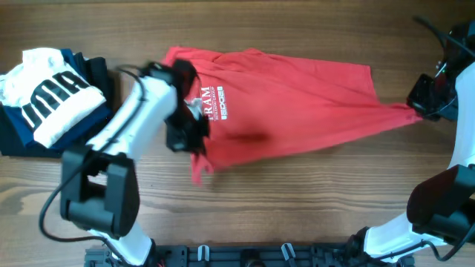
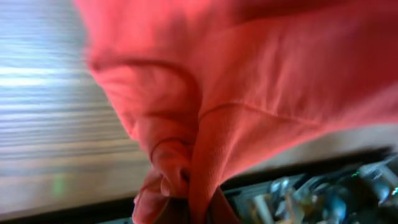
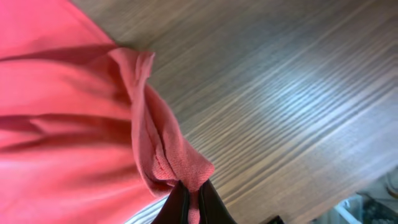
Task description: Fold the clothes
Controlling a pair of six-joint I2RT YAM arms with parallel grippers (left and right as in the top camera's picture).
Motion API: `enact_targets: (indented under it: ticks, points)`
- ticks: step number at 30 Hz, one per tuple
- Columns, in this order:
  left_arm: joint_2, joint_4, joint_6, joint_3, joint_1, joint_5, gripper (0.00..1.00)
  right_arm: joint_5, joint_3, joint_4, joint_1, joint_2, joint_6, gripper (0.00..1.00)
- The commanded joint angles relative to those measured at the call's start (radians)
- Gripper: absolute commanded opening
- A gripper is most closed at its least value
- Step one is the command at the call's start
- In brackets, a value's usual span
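The clothes, a red T-shirt [image 1: 297, 104] with white lettering, lie stretched across the table's middle. My left gripper [image 1: 194, 136] is shut on a bunched fold at the shirt's left part, near the lettering, with red cloth [image 2: 205, 106] hanging in front of its camera. My right gripper [image 1: 417, 106] is shut on the shirt's right corner, which is drawn out to a point; the pinched red cloth [image 3: 171, 155] rises from between its dark fingers [image 3: 214, 202].
A pile of folded garments, white with black block letters [image 1: 48, 93] on top of navy ones [image 1: 89, 67], sits at the left edge of the wooden table [image 1: 297, 200]. A rack of equipment [image 1: 245, 256] lines the front edge.
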Motion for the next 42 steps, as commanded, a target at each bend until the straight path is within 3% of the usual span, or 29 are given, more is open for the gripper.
enact_targets:
  ticks: [1, 4, 5, 7, 9, 17, 23, 29, 42]
  points:
    - [-0.002, 0.055, -0.056, -0.108, -0.09, 0.046, 0.04, 0.07, -0.004, 0.011, -0.006, 0.008, 0.026, 0.04]
    - [-0.002, 0.069, -0.062, -0.138, -0.15, 0.049, 0.04, 0.069, -0.004, 0.011, -0.006, 0.008, 0.026, 0.04]
    - [-0.002, 0.068, -0.062, -0.138, -0.174, 0.048, 0.13, 0.069, -0.004, 0.011, -0.006, 0.008, 0.026, 0.04]
    - [-0.003, 0.068, -0.061, -0.137, -0.201, 0.044, 0.47, 0.066, -0.004, 0.013, -0.006, 0.008, 0.026, 0.05]
    - [-0.009, 0.068, -0.063, -0.137, -0.21, 0.018, 0.56, 0.065, -0.004, 0.016, -0.006, 0.008, 0.026, 0.04]
    - [-0.11, 0.068, -0.254, -0.138, -0.151, -0.176, 0.62, 0.054, -0.004, 0.021, -0.006, 0.008, 0.026, 0.04]
    - [-0.121, 0.094, -0.299, -0.153, -0.149, -0.169, 0.6, 0.047, -0.004, 0.03, -0.006, 0.008, 0.025, 0.04]
    - [-0.121, 0.183, -0.37, -0.286, -0.179, -0.165, 0.63, 0.047, -0.004, 0.03, -0.006, 0.008, 0.025, 0.04]
    - [-0.121, 0.484, -0.37, -0.469, -0.212, -0.055, 0.62, 0.039, -0.004, 0.03, -0.006, 0.008, 0.024, 0.04]
